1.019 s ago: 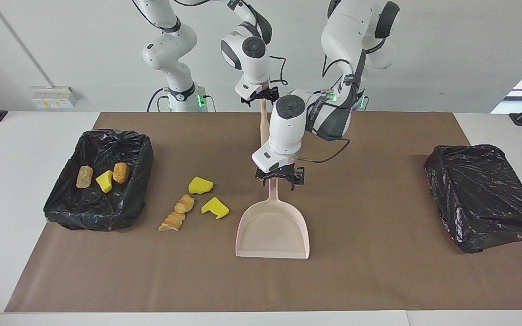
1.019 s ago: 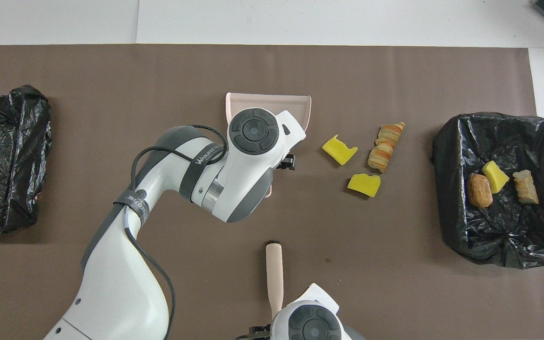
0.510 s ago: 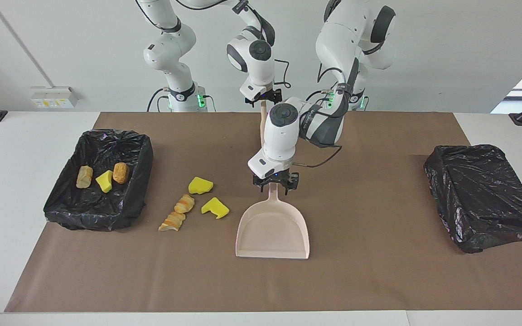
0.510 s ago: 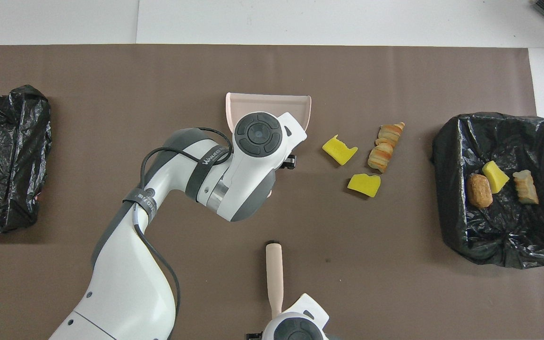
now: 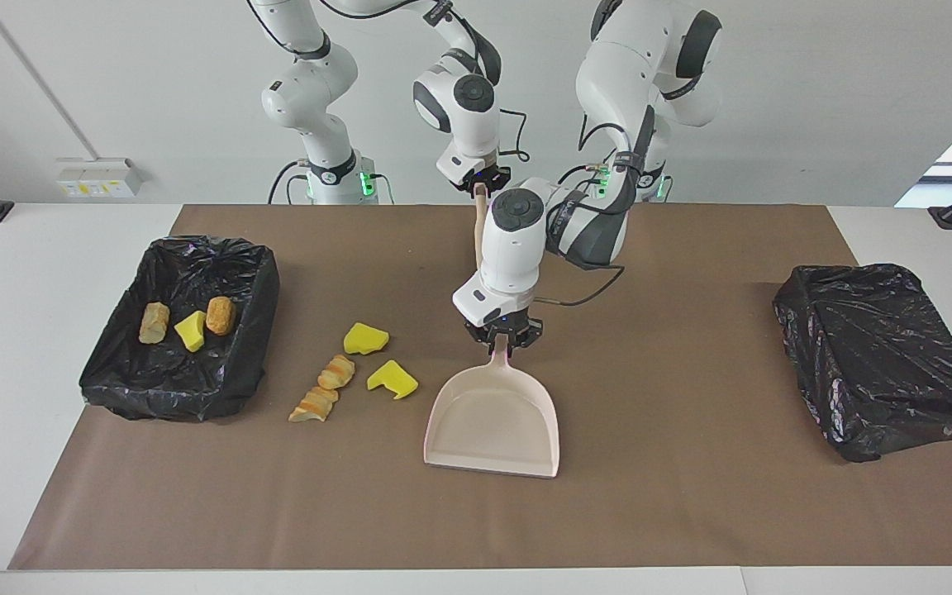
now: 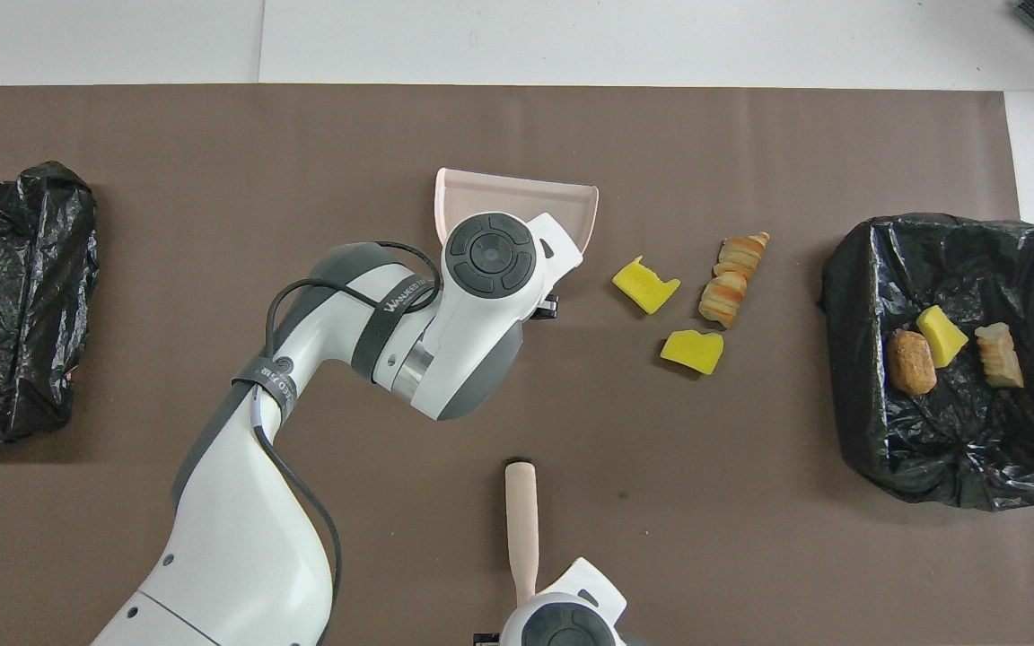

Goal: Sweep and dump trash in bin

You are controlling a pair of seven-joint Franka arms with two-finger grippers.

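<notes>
Covering most of the white counter (image 5: 46, 496), a brown mat (image 5: 691, 512) lies flat under a plain pale wall. A bin lined with crinkled black plastic (image 5: 112, 388) sits at the right arm's end of the counter; a second black-bagged bin (image 5: 881, 364) sits at the left arm's end.

Bent at the elbow, the left arm reaches out over the middle of the mat, and the left claw (image 5: 502, 340) points down, clamped on the handle of the beige dustpan (image 5: 492, 421), a smooth, shallow scoop with its mouth away from the robots. The right claw (image 5: 481, 183) is closing on the end of a beige brush handle (image 6: 522, 520) close to the robots.

Four pieces of trash (image 5: 356, 372), two yellow sponge chunks and two ridged tan bread pieces, lie on the mat between dustpan and lined bin. Three more scraps (image 5: 187, 324) rest inside that bin.
</notes>
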